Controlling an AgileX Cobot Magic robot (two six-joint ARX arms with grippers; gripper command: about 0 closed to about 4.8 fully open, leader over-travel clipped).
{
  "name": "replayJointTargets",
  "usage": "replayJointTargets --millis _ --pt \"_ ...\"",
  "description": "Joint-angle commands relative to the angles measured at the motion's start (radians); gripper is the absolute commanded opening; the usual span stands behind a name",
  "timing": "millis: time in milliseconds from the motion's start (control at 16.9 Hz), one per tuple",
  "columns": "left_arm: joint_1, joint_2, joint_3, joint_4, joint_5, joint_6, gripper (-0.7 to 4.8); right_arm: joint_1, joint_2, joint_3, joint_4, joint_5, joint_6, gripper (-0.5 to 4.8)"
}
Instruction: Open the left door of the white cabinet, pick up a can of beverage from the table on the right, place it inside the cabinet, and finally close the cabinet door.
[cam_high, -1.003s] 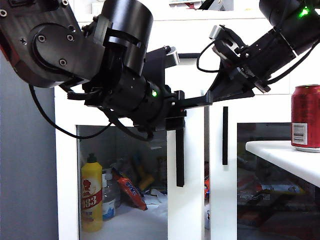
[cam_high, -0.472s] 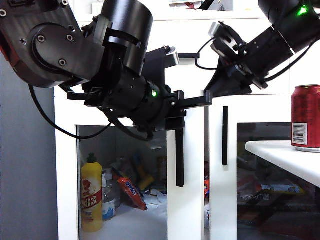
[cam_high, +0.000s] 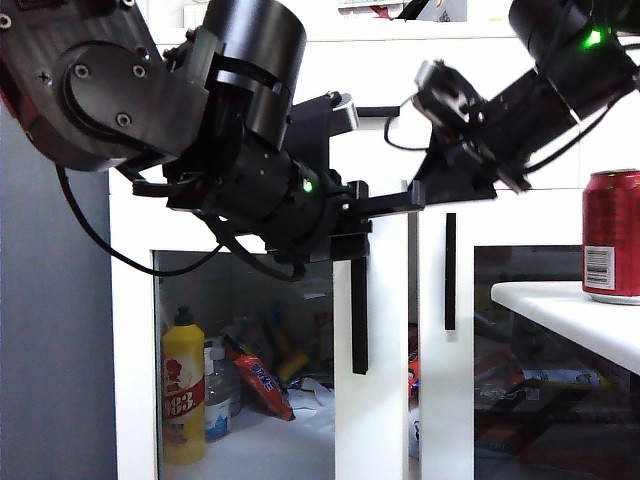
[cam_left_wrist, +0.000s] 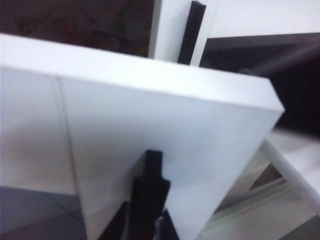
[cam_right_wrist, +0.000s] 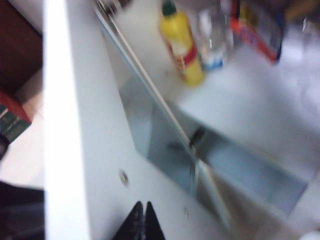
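- Left door (cam_high: 372, 330) of white cabinet (cam_high: 130, 330): swung partly open, seen nearly face-on in exterior view, vertical black bar handle (cam_high: 359, 310) on its outer face; glass panel and inner face visible in right wrist view (cam_right_wrist: 165, 145).
- Left gripper (cam_high: 352, 235): at top of that handle; in left wrist view pincer (cam_left_wrist: 146, 220) clamped on the black bar, fingers together around it.
- Right gripper (cam_high: 425, 190): jaws together (cam_right_wrist: 144, 220), nothing between them, tips just beside the door's upper inner edge, close above the left gripper.
- Change over the last second: left gripper and door position unchanged; right arm's wrist shifted slightly down and left in exterior view, tips remaining near the door top. Judged: door-opening step still under way, right arm possibly bracing or taking over the door; can pickup not yet begun.
- Can of beverage (cam_high: 611, 235): red, upright on white table (cam_high: 560, 310) at right, near its edge, well apart from both grippers, untouched.
- Cabinet interior, left compartment: yellow bottle with green cap (cam_high: 183, 385) upright at front left, clear bottle with blue label (cam_high: 217, 395) just beside it, tilted orange-red packet (cam_high: 260, 378) next, further clutter behind, indistinct. Bare shelf floor in front centre; judged enough room for the can.
- Right door (cam_high: 520, 350): closed, contents behind glass dim.
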Motion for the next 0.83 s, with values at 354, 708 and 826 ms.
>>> replayJointTargets --millis 354,708,826 --pt "-0.018 -0.016 0.001 -0.161 0.117 -0.017 3.08 0.052 0.002 0.0 -0.053 -0.114 0.011 -0.07" --pt "-0.022 -0.154 0.0 -0.401 0.16 -0.022 4.79 0.052 0.002 0.0 -0.086 -0.125 0.014 -0.07" --pt "-0.027 -0.281 0.0 -0.573 0.16 -0.022 4.79 0.052 0.002 0.0 -0.1 -0.138 0.01 -0.07"
